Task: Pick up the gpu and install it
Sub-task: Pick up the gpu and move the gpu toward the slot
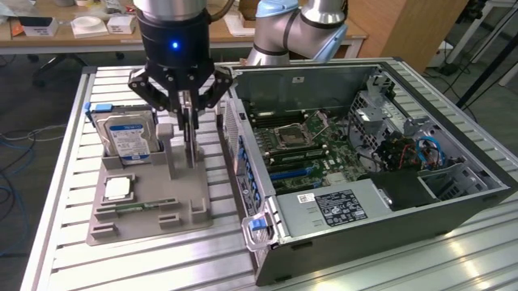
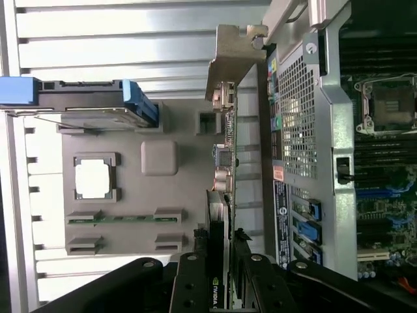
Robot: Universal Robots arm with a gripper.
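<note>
Left-centre of the exterior view, on one slatted aluminium table point(image 1: 77, 182): one moulded grey plastic holder point(image 1: 150, 227), with one open black-and-silver computer case point(image 1: 389, 230) just beside it at the exterior view's right.

Holder contents:
- one boxy silver hard drive point(image 1: 125, 136) with blue-white label, upright at the far end
- one square silver processor chip point(image 1: 119, 188), flat
- one narrow green memory stick point(image 1: 139, 207), upright on its long edge
- one gpu point(image 1: 193, 151), a thin green card with black cooler face

The gpu stands on its long edge, long axis level and parallel to the case's perforated rear panel. Its silver metal end bracket point(image 2: 233, 65) points toward the hard-drive end.

One black gripper point(image 1: 189, 130) hangs above it, jaws clamped on the card's two faces. Whether the card sits in its slot or is raised clear cannot be told.
</note>
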